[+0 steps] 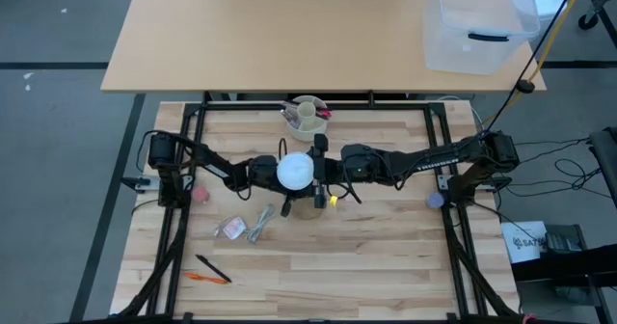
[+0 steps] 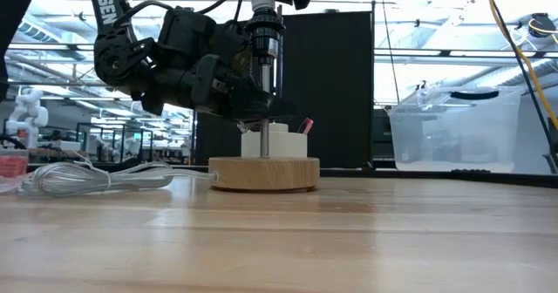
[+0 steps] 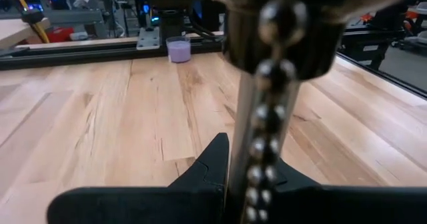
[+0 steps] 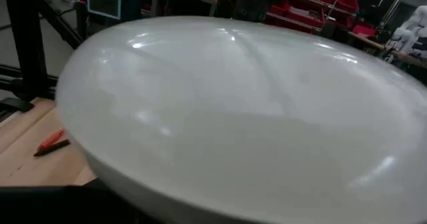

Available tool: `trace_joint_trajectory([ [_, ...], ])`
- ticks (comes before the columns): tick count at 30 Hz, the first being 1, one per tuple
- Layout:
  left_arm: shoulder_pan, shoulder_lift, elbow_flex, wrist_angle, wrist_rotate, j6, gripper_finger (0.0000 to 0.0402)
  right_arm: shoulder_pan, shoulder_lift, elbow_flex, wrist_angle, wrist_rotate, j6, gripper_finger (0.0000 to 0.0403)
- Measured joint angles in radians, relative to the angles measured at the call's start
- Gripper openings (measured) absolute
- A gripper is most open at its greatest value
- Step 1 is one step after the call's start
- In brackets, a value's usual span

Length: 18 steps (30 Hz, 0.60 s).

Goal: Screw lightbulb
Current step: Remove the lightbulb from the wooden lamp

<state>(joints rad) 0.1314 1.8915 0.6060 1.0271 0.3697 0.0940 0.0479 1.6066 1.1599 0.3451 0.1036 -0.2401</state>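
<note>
Lightbulb: my lightbulb (image 1: pixel 295 171) sits at the centre of the desk (image 1: pixel 366 256), its white dome facing up in the high view, right over the lamp's metal stem (image 2: pixel 263 110).
Right fingers: my right gripper (image 1: pixel 310 172) reaches in from 3 o'clock and meets the bulb's side; the right wrist view is filled by the frosted dome, but I am not holding it yet: these fingers stand well open and are closing.
Left fingers: my left gripper (image 1: pixel 278 173) comes in from 9 o'clock, lower down; in the left wrist view its dark fingers (image 3: pixel 207 171) are closed against the stem beside a beaded pull chain (image 3: pixel 265 151), steadying the lamp.
Lamp base: the round wooden base (image 2: pixel 264 173) rests flat on the desk with a clear cord (image 2: pixel 105 180) trailing off to one side.
Progress: I judge the bulb is already at the socket and the turning is under way or close to it; whether the thread is fully home is hidden.
Left to do: finish the turns, then let go on both sides.
Other things: a cream cup with pens (image 1: pixel 307 115) at 12 o'clock of the bulb, an orange pen (image 1: pixel 207 277) toward 7 o'clock.
Writing: white letters "OSSEN" on the arm link (image 2: pixel 105 1) in the low view; a box off the desk carries print I cannot read.
</note>
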Motion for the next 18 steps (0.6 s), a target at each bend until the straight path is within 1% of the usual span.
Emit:
trace_joint_trajectory([
  [2, 0.000, 0.000, 0.000, 0.000, 0.012, 0.000, 0.0022, 0.000, 0.000, 0.000, -0.005, -0.001, -0.004, 0.0255],
  [5, 0.000, 0.000, 0.000, -0.001, 0.057, -0.001, 0.0022, 0.000, 0.000, 0.000, -0.011, -0.006, -0.008, 0.0246],
  [9, 0.001, 0.000, 0.001, -0.004, 0.147, 0.001, 0.0022, 0.000, 0.000, 0.000, -0.016, -0.015, -0.022, 0.0232],
  [13, -0.001, 0.001, 0.002, -0.012, 0.253, 0.012, 0.0022, -0.006, 0.002, 0.000, -0.027, -0.080, -0.013, 0.0217],
  [18, -0.001, 0.001, 0.001, -0.019, 0.321, 0.014, 0.0022, -0.019, 0.002, 0.000, -0.035, -0.140, 0.000, 0.0201],
])
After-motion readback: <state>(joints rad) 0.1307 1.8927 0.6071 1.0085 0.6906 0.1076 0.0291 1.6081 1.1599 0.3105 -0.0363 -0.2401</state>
